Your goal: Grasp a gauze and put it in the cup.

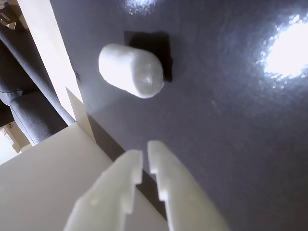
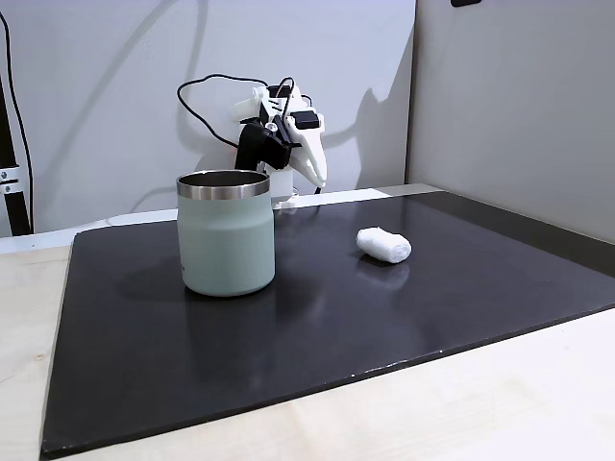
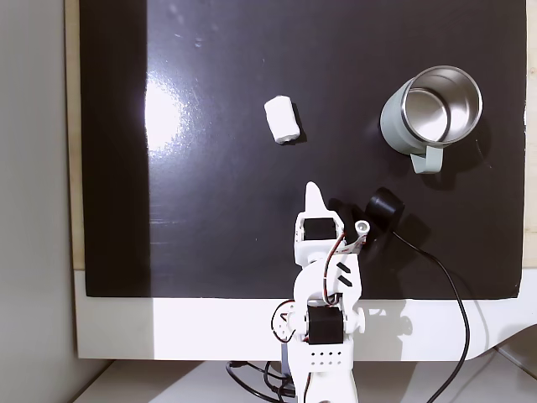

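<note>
Currently the claw (image 1: 145, 162) has its fingers nearly pressed together, a thin gap only, pinching nothing. Gauze (image 1: 131, 70) lies on the black mat (image 3: 210, 218) ahead of it, apart. Cup (image 3: 430, 113) stands upright, well off to the right in the top-down fixed view.

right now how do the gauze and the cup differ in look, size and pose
The gauze is a small white soft roll lying on its side; the cup is far bigger, pale mint green with a shiny steel rim, standing upright and open at the top. The gauze is lumpy, the cup smooth and rigid. Both rest on the black mat, apart from each other.
</note>
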